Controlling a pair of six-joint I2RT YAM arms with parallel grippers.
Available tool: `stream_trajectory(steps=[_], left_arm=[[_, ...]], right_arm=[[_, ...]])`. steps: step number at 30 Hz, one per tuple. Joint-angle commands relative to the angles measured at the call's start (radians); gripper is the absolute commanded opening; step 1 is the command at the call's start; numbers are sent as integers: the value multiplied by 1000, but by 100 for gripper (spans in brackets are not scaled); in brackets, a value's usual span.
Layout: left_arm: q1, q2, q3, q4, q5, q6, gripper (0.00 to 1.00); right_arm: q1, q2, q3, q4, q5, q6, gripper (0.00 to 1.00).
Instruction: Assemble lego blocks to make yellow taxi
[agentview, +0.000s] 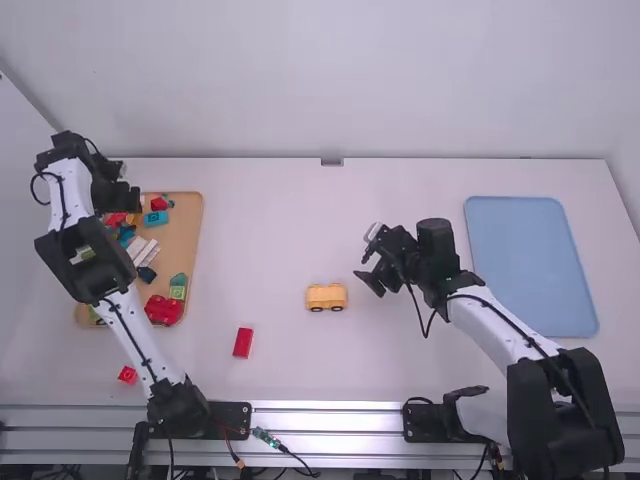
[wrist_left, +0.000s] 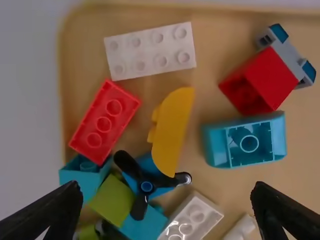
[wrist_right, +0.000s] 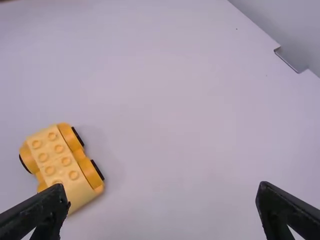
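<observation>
The yellow car base (agentview: 326, 297) stood on its wheels on the white table (agentview: 260, 230), between the two arms, with its studs up. The right claw (agentview: 364, 262) hung near it, fingers spread apart. The left claw (agentview: 122, 192) was over the far part of the wooden tray (agentview: 190, 230), also spread. In the tray, a curved yellow piece (wrist_left: 172, 127) lay among a white brick (wrist_left: 150, 50), a red brick (wrist_left: 103, 122) and a black propeller (wrist_left: 145, 187). Another red brick (agentview: 243, 342) lay on the table between tray and car base.
</observation>
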Motion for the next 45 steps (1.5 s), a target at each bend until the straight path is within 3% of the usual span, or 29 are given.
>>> stream_trajectory(steps=[1,6,7,8,10,16,26,30,31,33,45], left_arm=[[-9,1,0,10,11,33,91],[-14,1,-39,88,61,32,88],[-16,1,-51,119,69,25,80],[-14,1,-70,153,64,8,90],[-3,-1,-76,170,51,-19,97],[-5,-1,-98,177,-54,-127,99],[-8,-1,-101,150,20,-28,100],[-7,-1,-101,145,92,24,83],[-9,-1,-101,143,90,26,73],[-9,-1,-101,142,82,29,62],[-9,-1,-182,198,50,103,61]], right_arm=[[0,-13,3,-4,-2,3,99],[0,-13,3,-5,-2,3,99],[1,-13,3,-5,-2,3,99],[0,-13,3,-4,-2,3,99],[1,-13,3,-5,-3,3,99],[1,-13,3,-3,-2,29,99],[0,-13,3,3,-2,29,99],[0,-13,3,3,-2,29,99],[0,-13,3,2,-1,29,99],[0,-13,3,-1,-1,29,99],[0,-13,3,-4,-2,29,99]])
